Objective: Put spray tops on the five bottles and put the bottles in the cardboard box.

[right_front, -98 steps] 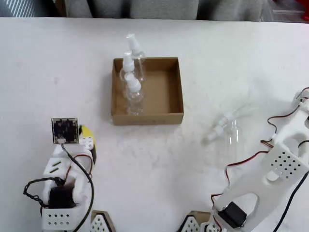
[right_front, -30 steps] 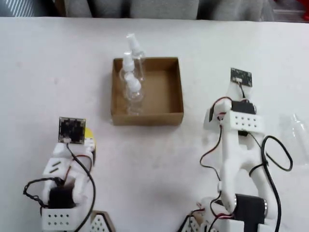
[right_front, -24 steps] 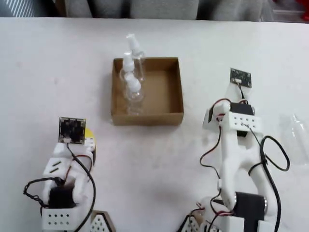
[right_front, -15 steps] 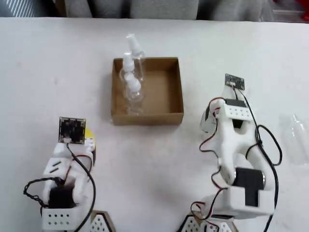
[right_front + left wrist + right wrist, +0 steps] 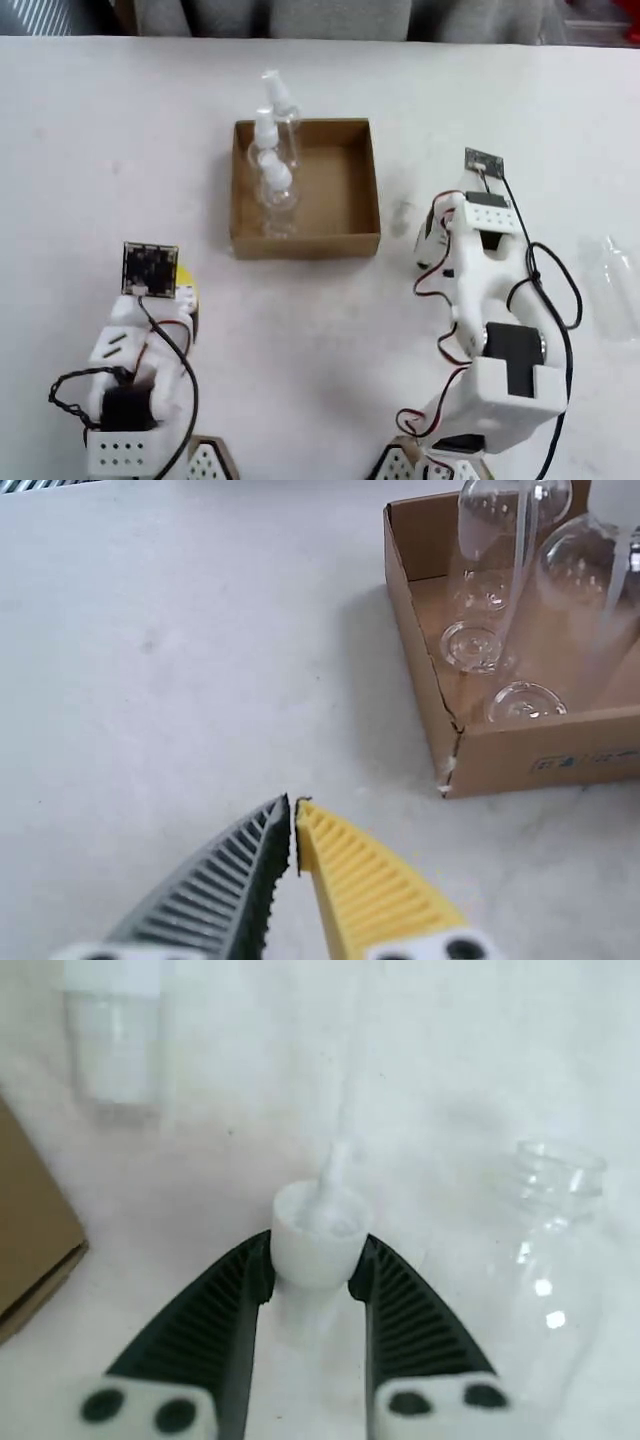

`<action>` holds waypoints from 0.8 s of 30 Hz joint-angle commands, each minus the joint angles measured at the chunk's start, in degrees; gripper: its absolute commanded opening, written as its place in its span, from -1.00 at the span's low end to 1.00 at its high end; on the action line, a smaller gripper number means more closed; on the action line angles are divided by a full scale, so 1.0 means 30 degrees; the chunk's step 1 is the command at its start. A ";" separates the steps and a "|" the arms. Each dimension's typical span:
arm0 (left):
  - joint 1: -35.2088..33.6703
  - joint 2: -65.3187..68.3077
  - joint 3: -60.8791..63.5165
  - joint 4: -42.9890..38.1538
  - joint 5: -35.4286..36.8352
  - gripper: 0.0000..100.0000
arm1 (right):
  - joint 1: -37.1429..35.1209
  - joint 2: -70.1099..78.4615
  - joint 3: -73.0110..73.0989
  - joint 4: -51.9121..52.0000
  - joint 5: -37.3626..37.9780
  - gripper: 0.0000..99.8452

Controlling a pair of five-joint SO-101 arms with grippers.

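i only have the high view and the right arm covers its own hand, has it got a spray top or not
Observer: Yes. The right hand is shut on a white spray top, with the tube pointing away from the hand.
Operator: any bottle near it without a top
Observer: A clear bottle with an open neck is right beside that hand.
Operator: and the left hand
Observer: The left hand is shut and holds nothing, short of the cardboard box.

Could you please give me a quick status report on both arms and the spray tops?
Left gripper shut, empty. Right gripper shut on white plastic spray top, beside uncapped clear plastic bottle. Capped clear bottles in brown cardboard box.
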 commanded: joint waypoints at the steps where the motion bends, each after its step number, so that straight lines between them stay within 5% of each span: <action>1: -0.0132 -0.0161 0.0000 0.0088 -0.0176 -0.95 | 0.0747 -0.0190 -0.2081 0.1773 -0.0117 -0.97; 10: -0.0132 -0.0161 0.0000 0.0088 -0.0205 -0.95 | 0.2095 -0.3883 -0.3253 0.4762 0.1641 -0.97; 24: -0.0132 -0.0161 0.0000 0.0088 -0.0205 -0.95 | 0.0308 -1.5692 0.3399 0.5817 0.6740 -0.97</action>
